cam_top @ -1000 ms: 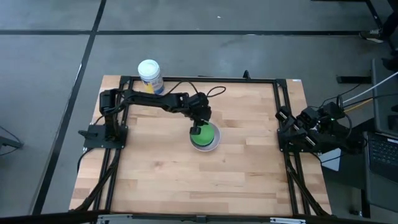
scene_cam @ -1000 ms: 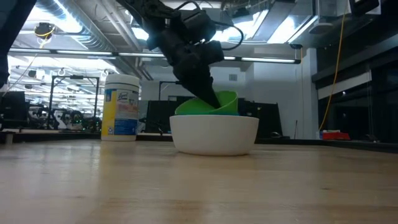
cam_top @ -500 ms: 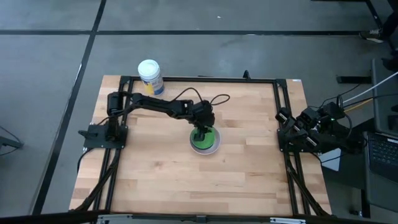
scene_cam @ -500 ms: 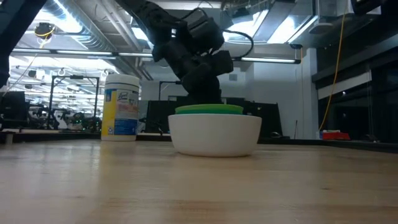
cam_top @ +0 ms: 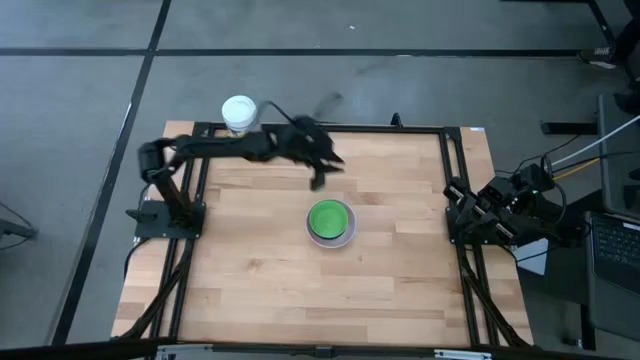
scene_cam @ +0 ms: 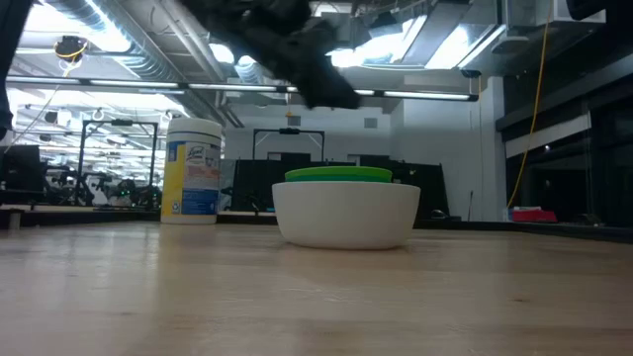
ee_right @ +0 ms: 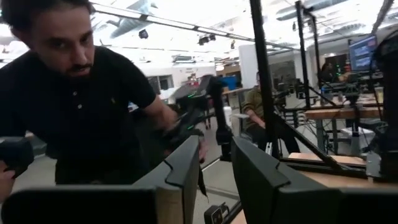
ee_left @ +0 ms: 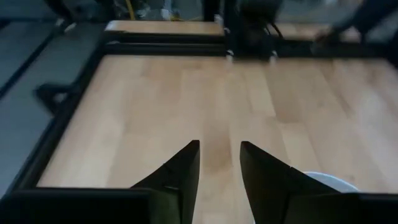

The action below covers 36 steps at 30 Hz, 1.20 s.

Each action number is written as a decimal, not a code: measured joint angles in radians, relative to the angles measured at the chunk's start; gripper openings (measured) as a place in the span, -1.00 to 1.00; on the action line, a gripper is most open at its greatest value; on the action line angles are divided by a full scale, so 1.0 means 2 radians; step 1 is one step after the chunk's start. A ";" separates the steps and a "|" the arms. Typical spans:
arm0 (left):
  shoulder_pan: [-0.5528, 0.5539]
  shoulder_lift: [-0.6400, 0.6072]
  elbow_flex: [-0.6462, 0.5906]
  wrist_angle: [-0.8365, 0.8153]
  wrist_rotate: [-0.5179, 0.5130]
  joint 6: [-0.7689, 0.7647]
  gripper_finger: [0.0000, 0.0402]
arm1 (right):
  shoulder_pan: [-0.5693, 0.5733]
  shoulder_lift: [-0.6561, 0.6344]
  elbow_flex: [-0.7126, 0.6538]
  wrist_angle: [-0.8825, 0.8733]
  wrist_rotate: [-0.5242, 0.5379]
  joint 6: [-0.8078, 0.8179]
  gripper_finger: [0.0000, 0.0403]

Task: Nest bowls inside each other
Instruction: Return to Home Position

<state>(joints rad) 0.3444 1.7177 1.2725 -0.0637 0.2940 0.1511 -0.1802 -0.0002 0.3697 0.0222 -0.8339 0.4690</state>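
The nesting is judged to be finished. A white bowl is seen near the middle of the table. A green bowl is seated level inside it, with its rim showing just above the white rim. From above, only the green inside and a ring of white around it can be made out. Any bowls between the two are hidden, so their order cannot be confirmed. No loose bowl is found elsewhere on the table.

The step in hand is taken to be the return to rest. The left gripper is held above the table, between the stack and the far edge, apart from the bowls. In the left wrist view its fingers are spread with nothing between them. The right arm is folded at the right edge. The right gripper is pointed off the table, its fingers parted and empty. A white-lidded jar is stood at the far edge toward the left corner, close to the left arm.

For the next move, the left arm would need to be folded back toward its base at the left edge. It should be kept high enough that the jar is cleared, and the stack should be left untouched. Nothing has to be grasped.
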 joint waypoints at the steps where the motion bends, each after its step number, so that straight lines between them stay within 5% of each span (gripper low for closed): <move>1: 0.018 -0.016 -0.016 0.009 0.018 -0.013 -0.45 | 0.000 0.000 0.000 -0.002 -0.005 -0.003 -0.51; 5: 0.078 -0.111 -0.128 0.101 0.083 -0.073 -0.50 | -0.001 0.000 0.000 -0.036 -0.012 -0.016 -0.54; 11: 0.115 -0.282 -0.307 0.266 0.087 -0.142 -0.57 | -0.009 0.000 0.003 -0.082 -0.008 -0.030 -0.59; 16: 0.119 -0.385 -0.413 0.339 0.086 -0.180 -0.56 | -0.032 0.000 0.033 -0.205 0.134 -0.087 -0.65; 20: 0.113 -0.431 -0.493 0.383 0.086 -0.199 -0.55 | -0.046 0.000 0.037 -0.205 0.158 -0.087 -0.68; 27: 0.048 -0.446 -0.605 0.479 -0.015 -0.198 -0.55 | -0.043 0.000 -0.007 -0.084 0.140 -0.107 -0.71; 36: -0.046 -0.446 -0.615 0.426 -0.122 -0.087 -0.55 | -0.042 0.000 -0.179 0.148 0.134 -0.037 -0.74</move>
<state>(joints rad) 0.2517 0.8257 0.0433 0.7877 0.0505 -0.0234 -0.2638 -0.0006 0.0125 0.3173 -0.5660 0.3956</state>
